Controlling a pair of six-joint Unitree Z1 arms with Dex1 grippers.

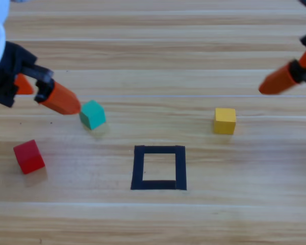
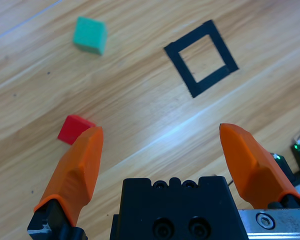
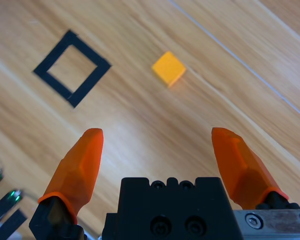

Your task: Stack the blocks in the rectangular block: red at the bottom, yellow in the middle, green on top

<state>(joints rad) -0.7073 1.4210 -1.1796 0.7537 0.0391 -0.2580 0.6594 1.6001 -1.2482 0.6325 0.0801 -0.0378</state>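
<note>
From above, my left gripper (image 1: 66, 102) hangs just beside the green cube (image 1: 93, 114); the red cube (image 1: 28, 156), needed first, sits near it, toward the table's front edge.

My left wrist view shows its jaws apart, red beside one tip, plain and untilted.

My right gripper (image 3: 157, 145) gapes wide too, yellow cube (image 3: 168, 68) ahead, tape square (image 3: 72, 68) empty.

No text, label, brand, number or sign can be read in any of the views.
</note>
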